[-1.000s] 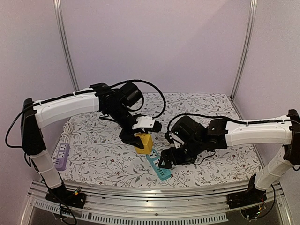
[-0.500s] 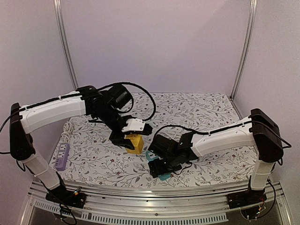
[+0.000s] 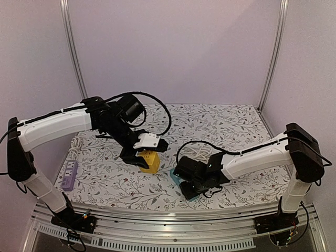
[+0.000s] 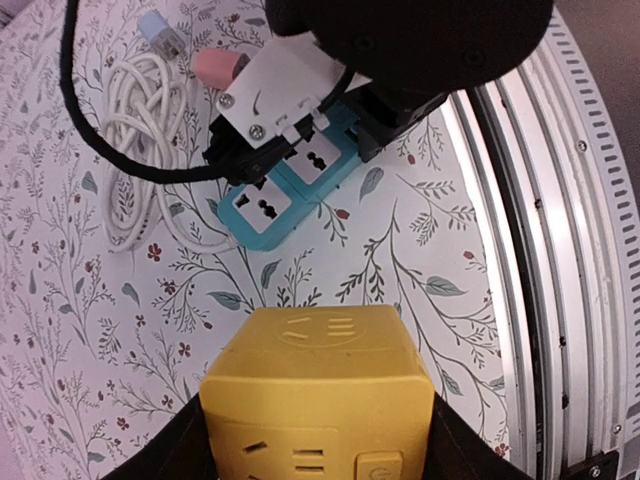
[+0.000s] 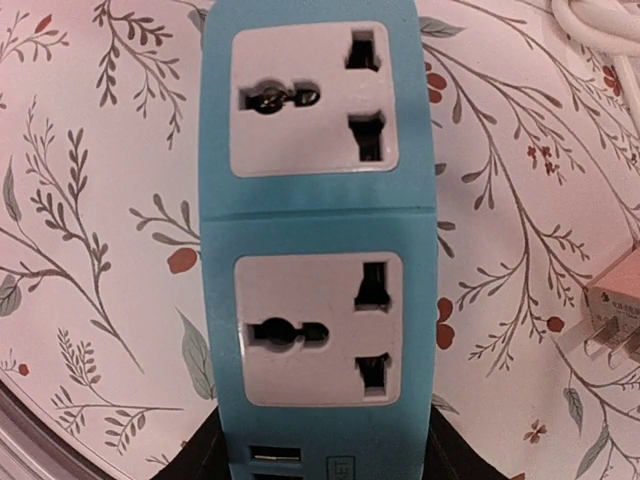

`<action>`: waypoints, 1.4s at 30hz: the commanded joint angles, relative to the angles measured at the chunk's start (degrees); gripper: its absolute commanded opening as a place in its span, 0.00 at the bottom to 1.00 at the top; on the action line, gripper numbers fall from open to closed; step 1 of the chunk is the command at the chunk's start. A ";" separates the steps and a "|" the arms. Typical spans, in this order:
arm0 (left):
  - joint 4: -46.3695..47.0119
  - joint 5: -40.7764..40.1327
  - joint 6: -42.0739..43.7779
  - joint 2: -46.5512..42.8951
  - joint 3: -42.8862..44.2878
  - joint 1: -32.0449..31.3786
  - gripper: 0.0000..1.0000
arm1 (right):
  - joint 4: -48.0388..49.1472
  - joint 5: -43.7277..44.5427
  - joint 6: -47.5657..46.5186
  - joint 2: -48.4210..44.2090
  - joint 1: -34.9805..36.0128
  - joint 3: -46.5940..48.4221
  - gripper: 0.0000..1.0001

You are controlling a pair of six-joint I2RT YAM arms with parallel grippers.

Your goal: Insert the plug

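My left gripper is shut on a yellow cube socket and holds it well above the table. In the left wrist view the cube fills the space between the jaws. My right gripper is shut on the end of a teal power strip that lies on the table. Two of the strip's white universal sockets show in the right wrist view. A pink plug and a pale blue plug lie beyond the strip by a coil of white cable.
A purple power strip lies at the table's left edge. The white cable coil lies behind the right gripper. The pink plug's prongs show at the right edge of the right wrist view. A metal rail runs along the near table edge.
My left gripper has carried the yellow cube a little to the left. My right arm has swung low over the teal strip, which now sits mostly under the gripper.
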 commanded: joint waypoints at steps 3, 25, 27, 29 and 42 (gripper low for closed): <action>-2.57 2.28 1.08 -1.81 1.04 2.06 0.00 | 7.86 1.32 -20.06 -2.04 0.15 -0.50 0.38; 1.93 6.69 -0.42 -7.76 -11.21 5.02 0.00 | 18.90 -7.34 -44.32 1.99 1.22 3.55 0.43; 3.86 6.94 -0.46 -6.85 -11.44 5.01 0.00 | 16.45 -7.97 -43.88 2.33 1.17 4.67 0.47; 5.55 7.47 -0.31 -5.90 -11.96 5.01 0.00 | 12.80 -9.32 -43.75 3.13 1.21 6.05 0.50; 7.72 10.77 0.58 -1.38 -13.15 4.76 0.00 | 7.36 -7.53 -41.24 4.09 1.14 8.04 0.70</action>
